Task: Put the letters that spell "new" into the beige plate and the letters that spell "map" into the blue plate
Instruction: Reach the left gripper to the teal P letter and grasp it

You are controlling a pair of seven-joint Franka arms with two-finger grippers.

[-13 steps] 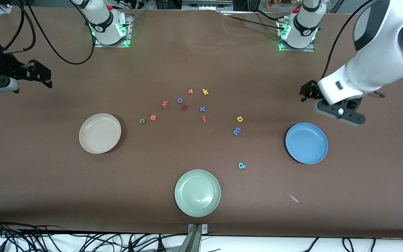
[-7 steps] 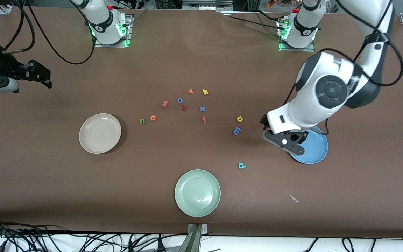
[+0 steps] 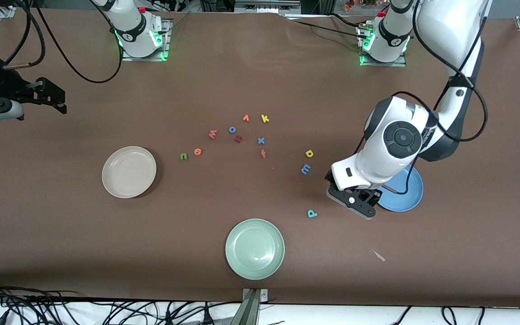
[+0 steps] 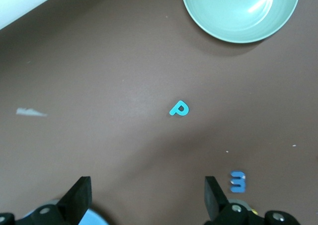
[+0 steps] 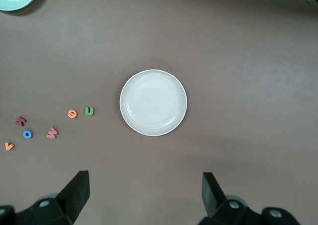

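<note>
The beige plate [image 3: 129, 172] [image 5: 153, 102] lies toward the right arm's end, with the green n [image 3: 183, 156] [image 5: 89, 111], orange e [image 3: 197, 151] [image 5: 72, 113] and salmon w [image 3: 213, 134] [image 5: 51, 132] beside it. The blue plate [image 3: 406, 198] is partly hidden under the left arm. Yellow a [image 3: 309, 154], blue m [image 3: 306, 169] [image 4: 238, 182] and teal p [image 3: 312, 213] [image 4: 179, 109] lie loose on the table. My left gripper [image 3: 354, 200] [image 4: 147, 197] hangs open and empty over bare table between the p and the blue plate. My right gripper [image 3: 54, 97] [image 5: 145, 185] waits open high over the right arm's end.
A pale green plate [image 3: 254, 248] [image 4: 241, 11] sits near the front edge. Other letters cluster mid-table: blue o [image 3: 232, 129], dark red letter [image 3: 238, 139], orange v [image 3: 245, 118], yellow k [image 3: 265, 118], blue x [image 3: 261, 141], red f [image 3: 263, 154]. A pale scrap [image 3: 379, 256] lies nearer the camera than the blue plate.
The left arm has swung in from the table's end across the blue plate, bringing its open gripper down toward the teal p. The right arm has not moved.
</note>
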